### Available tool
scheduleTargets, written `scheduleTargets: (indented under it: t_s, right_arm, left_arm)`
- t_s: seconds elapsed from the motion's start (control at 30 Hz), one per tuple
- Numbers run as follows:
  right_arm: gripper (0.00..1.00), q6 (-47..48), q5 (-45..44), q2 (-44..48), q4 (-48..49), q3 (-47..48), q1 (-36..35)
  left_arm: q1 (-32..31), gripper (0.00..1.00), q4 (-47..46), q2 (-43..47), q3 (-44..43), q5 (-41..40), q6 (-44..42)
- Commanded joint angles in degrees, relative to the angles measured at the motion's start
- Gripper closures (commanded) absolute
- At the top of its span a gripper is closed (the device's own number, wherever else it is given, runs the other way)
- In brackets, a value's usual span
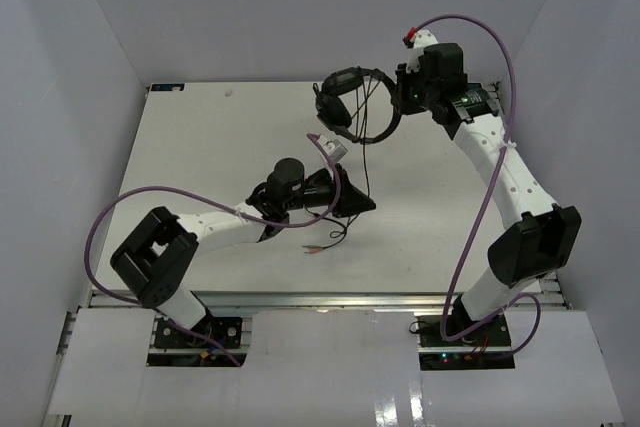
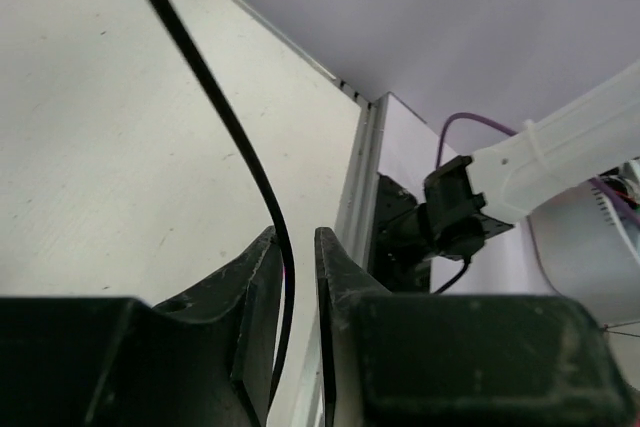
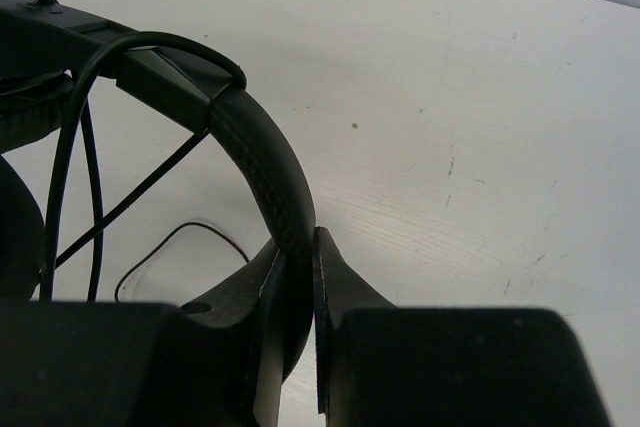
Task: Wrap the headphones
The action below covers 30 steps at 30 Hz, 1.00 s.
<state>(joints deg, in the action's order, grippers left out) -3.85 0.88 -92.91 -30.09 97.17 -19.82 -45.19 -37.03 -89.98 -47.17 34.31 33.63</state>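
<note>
The black headphones hang above the far middle of the table, and my right gripper is shut on their headband. In the right wrist view the band runs down between the fingertips of the gripper, with loops of thin cord lying over it on the left. The cord drops from the headphones to my left gripper. Its loose end with a reddish plug lies on the table. In the left wrist view the cord passes between the gripper jaws, against the left finger, with a gap to the right finger.
Thick purple robot cables arc over both arms. The white table is walled left, back and right. The left wrist view shows the right arm beyond the table's front edge.
</note>
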Motion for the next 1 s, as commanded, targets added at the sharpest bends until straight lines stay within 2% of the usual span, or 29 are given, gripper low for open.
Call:
scheduleTargets:
  t_s: [0.0, 0.17, 0.47, 0.73, 0.97]
  right_arm:
    - [0.92, -3.52, 5.06, 4.03, 0.87, 4.41, 1.07]
    - [0.92, -4.13, 8.58, 4.14, -1.60, 7.15, 2.62]
    - [0.92, -3.25, 11.75, 5.65, -2.16, 5.19, 6.30]
    - [0.92, -2.93, 14.84, 7.27, -3.47, 4.02, 6.98]
    - [0.92, -2.92, 15.29, 9.42, -3.57, 2.24, 7.77]
  left_arm:
    - [-0.25, 0.70, -8.10, -1.56, 3.22, -6.84, -7.38]
    - [-0.17, 0.71, -8.90, -3.26, 4.92, -9.44, -11.65]
    - [0.41, 0.73, -8.89, 0.26, 9.50, -12.23, -17.51]
    - [2.01, 0.78, -8.38, 0.69, 11.47, -22.47, -19.47]
    - [3.17, 0.88, -8.93, 0.24, 11.40, -31.04, -19.83]
